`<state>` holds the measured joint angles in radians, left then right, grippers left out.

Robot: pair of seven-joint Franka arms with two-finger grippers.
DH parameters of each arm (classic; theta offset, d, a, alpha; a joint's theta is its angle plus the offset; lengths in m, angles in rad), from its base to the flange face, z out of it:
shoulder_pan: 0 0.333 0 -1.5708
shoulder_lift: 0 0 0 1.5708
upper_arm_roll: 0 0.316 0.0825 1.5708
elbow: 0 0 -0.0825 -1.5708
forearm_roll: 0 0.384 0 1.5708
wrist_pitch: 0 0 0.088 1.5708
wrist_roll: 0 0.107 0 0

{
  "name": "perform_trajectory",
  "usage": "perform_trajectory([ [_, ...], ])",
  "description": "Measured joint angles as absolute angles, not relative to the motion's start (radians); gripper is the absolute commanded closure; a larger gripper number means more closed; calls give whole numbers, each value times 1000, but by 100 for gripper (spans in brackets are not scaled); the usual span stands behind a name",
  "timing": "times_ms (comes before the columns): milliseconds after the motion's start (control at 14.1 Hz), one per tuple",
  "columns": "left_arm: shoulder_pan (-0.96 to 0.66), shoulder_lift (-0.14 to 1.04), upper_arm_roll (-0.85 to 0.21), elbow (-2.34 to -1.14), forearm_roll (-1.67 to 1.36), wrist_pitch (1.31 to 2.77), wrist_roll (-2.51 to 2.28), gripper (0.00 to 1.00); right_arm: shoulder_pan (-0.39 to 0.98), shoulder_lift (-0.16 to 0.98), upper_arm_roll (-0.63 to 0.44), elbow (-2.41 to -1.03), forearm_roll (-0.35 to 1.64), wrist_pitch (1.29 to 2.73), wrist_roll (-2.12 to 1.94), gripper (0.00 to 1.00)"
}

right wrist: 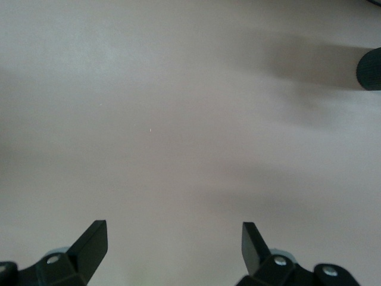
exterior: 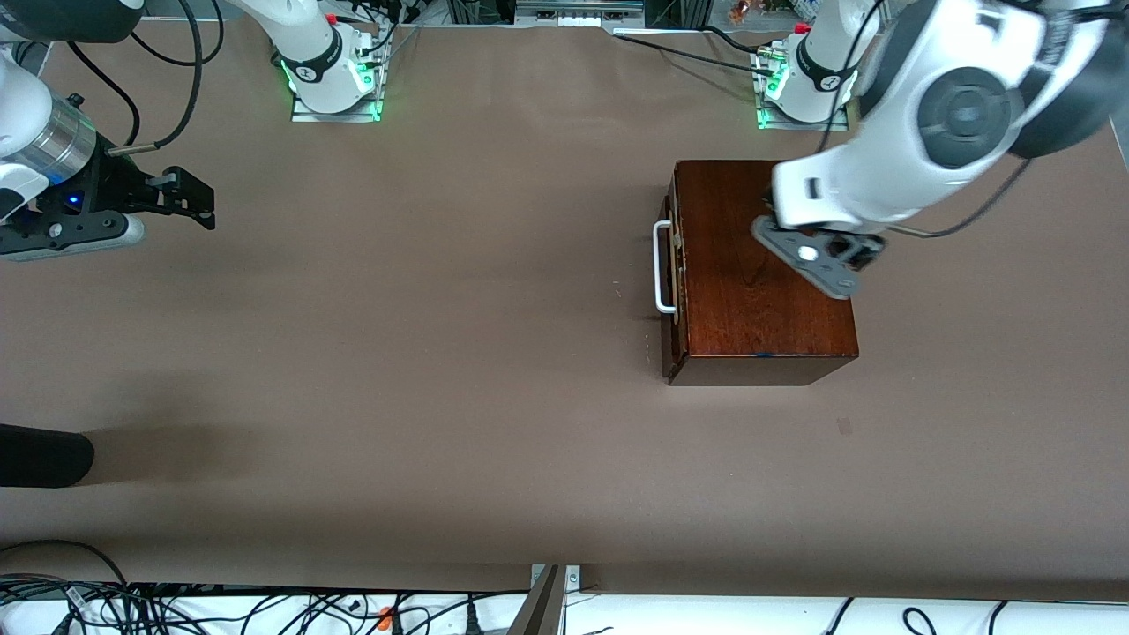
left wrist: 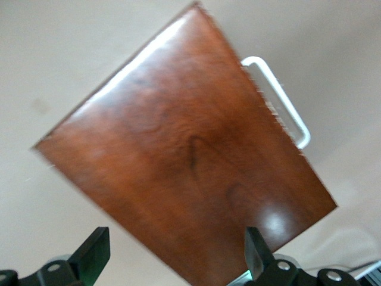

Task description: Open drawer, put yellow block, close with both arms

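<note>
**A:** What sits at the right arm's end of the desk (exterior: pixel 441 370)?

**B:** The right claw (exterior: pixel 190 201), black and angular, hangs over bare brown matte surface, well apart from the box. Its fingers (right wrist: pixel 92 241) are spread wide and grasp nothing. A dark rounded object (exterior: pixel 44 454) lies at the edge of the front view, nearer the camera than that claw.

**A:** And the box?

**B:** A dark reddish-brown wooden box (exterior: pixel 750 300), glossy and grained, stands toward the left arm's end. Its drawer (exterior: pixel 675 265) faces the right arm's end, pushed in or nearly so, with a white bar handle (exterior: pixel 660 269) curved at both ends.

**A:** Where is the left claw?

**B:** The left claw (left wrist: pixel 175 256) hovers over the box's polished top, apart from the handle. Its fingers (left wrist: pixel 95 250) stand released, holding nothing.

**A:** Anything visible inside the drawer?

**B:** Its interior is hidden, and the yellow block cannot be seen in any view.
</note>
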<state>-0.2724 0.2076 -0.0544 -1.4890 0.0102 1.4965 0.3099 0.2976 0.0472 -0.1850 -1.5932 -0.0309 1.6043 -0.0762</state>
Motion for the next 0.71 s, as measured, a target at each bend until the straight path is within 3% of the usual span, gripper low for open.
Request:
perform_trajectory([
  [354, -119, 135, -15, -1455, -94, 1491, 170, 0, 297, 47, -185, -1593, -31, 1604, -76, 0],
  [707, -56, 35, -15, -1585, -27, 1652, 85, 0, 297, 47, -184, -1591, -31, 1611, -76, 0],
])
